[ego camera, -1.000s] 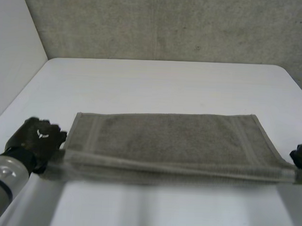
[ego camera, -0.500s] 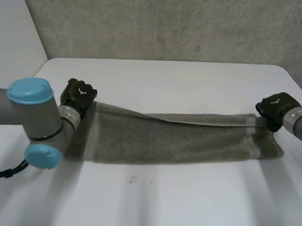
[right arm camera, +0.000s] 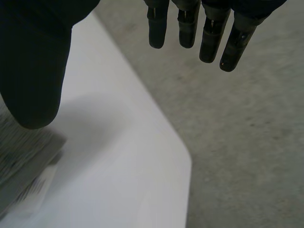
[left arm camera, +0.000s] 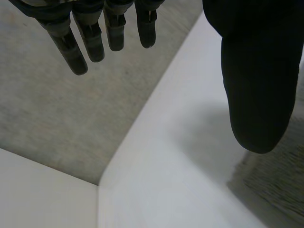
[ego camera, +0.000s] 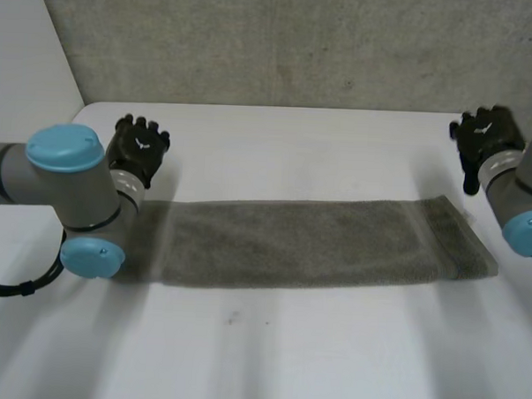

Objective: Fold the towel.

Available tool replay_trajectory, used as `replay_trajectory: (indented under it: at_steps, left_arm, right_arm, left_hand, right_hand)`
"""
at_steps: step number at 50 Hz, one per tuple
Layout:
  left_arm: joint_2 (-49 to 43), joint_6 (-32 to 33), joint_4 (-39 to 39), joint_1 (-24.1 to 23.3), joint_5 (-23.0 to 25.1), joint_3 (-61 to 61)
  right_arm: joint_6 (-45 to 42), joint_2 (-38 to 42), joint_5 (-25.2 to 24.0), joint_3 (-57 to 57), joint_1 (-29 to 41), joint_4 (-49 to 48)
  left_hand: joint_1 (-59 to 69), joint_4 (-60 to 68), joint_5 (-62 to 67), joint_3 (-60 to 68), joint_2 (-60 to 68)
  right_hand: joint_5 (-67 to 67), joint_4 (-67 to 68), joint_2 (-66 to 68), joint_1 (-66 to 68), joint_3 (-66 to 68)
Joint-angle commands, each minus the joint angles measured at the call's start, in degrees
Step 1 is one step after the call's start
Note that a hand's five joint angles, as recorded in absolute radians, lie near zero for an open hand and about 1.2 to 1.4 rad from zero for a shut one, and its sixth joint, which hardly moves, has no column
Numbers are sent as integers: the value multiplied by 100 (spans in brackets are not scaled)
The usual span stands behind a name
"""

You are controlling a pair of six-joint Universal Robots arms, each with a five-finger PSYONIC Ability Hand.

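Note:
The grey towel (ego camera: 308,243) lies flat on the white table (ego camera: 277,147) as a long, narrow strip folded lengthwise. My left hand (ego camera: 137,150) hovers just beyond the towel's far left corner, fingers straight and empty. In the left wrist view its fingers (left arm camera: 85,40) and thumb (left arm camera: 256,76) are spread apart, with the towel's corner (left arm camera: 280,180) below the thumb. My right hand (ego camera: 485,138) is raised beyond the far right corner, open and holding nothing. The right wrist view has its fingers (right arm camera: 209,33) straight and the towel's corner (right arm camera: 21,159) under the thumb (right arm camera: 33,61).
A grey carpeted floor (ego camera: 299,42) lies past the table's far edge, and a white wall (ego camera: 24,83) stands at the left. The table's rounded far right corner (right arm camera: 183,161) is close under my right hand. Bare table stretches in front of and behind the towel.
Both hands carried the towel's near edge over to its far edge, then opened and lifted off the corners. The towel now lies folded in half lengthwise.

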Motion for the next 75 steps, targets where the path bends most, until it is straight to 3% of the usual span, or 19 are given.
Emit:
replay_trajectory:
  at_steps: [1, 7, 13, 20, 36, 41, 42, 43, 52, 54, 60, 63, 68, 75]
  left_arm:
    - [901, -113, -44, -46, -2, -527]
    - [1633, -439, -43, -47, 16, -1232]
    - [2371, -1432, -26, -38, 69, -2190]
    - [2687, -2617, 27, -29, 86, -2919]
    - [2670, -2838, 220, 33, 86, -3218]
    - [2670, -2838, 220, 33, 86, -3254]
    - [2670, -2838, 220, 33, 86, -3254]
    - [2670, -2838, 220, 33, 86, -3254]
    - [2679, -2838, 220, 41, 78, -3324]
    - [2679, -2838, 229, 50, 78, -3350]
    - [2679, -2838, 229, 50, 78, -3350]
    - [2679, -2838, 238, 50, 78, -3359]
    - [2688, -2838, 247, 50, 78, -3359]
    - [2705, -2838, 247, 41, 69, -3359]
  right_arm:
    - [646, -1048, -262, 813, -48, -9]
    - [594, -1445, -782, 1677, -154, 238]
    - [576, -1612, -1212, 2635, -646, 492]
    - [340, -1604, -1633, 3337, -970, 239]
    - [-267, -1015, -1705, 3540, -1261, -492]
    - [-294, -936, -1705, 3496, -1261, -527]
    - [-311, -901, -1705, 3470, -1261, -562]
    - [-338, -874, -1696, 3452, -1270, -614]
    - [-751, -927, -1423, 3373, -1577, -896]
    - [-1013, -979, -864, 3207, -1814, -966]
    - [-1120, -1243, -219, 3048, -2043, -1028]
    - [-1032, -1428, -237, 3057, -1991, -1151]
    - [-637, -1797, -342, 3101, -1296, -1344]
    - [-224, -1982, -868, 2952, 642, -1748]
  left_hand:
    - [-92, -64, -101, -76, -49]
    - [-143, -114, -151, -127, -100]
    - [-210, -181, -219, -194, -167]
    - [-210, -181, -219, -194, -167]
    - [-214, -186, -223, -199, -172]
    - [-214, -186, -223, -199, -172]
    - [-214, -186, -223, -199, -172]
    - [-214, -186, -223, -199, -172]
    - [-214, -186, -223, -199, -172]
    - [-210, -182, -219, -194, -167]
    - [-210, -181, -219, -194, -167]
    - [-214, -186, -223, -199, -172]
    - [-214, -186, -223, -199, -172]
    - [-214, -186, -223, -199, -172]
  right_hand:
    - [-447, -337, -351, -209, -242]
    - [-447, -337, -351, -209, -242]
    - [-447, -337, -351, -209, -242]
    - [670, 781, 767, 908, 876]
    - [2252, 2363, 2349, 2490, 2458]
    - [4153, 4264, 4250, 4391, 4358]
    - [6018, 6129, 6115, 6256, 6224]
    - [6547, 6658, 6644, 6785, 6753]
    - [6553, 6663, 6649, 6791, 6758]
    - [6553, 6663, 6649, 6791, 6758]
    - [6553, 6663, 6649, 6791, 6758]
    - [6553, 6663, 6649, 6791, 6758]
    - [6553, 6663, 6649, 6791, 6758]
    - [6553, 6663, 6649, 6791, 6758]
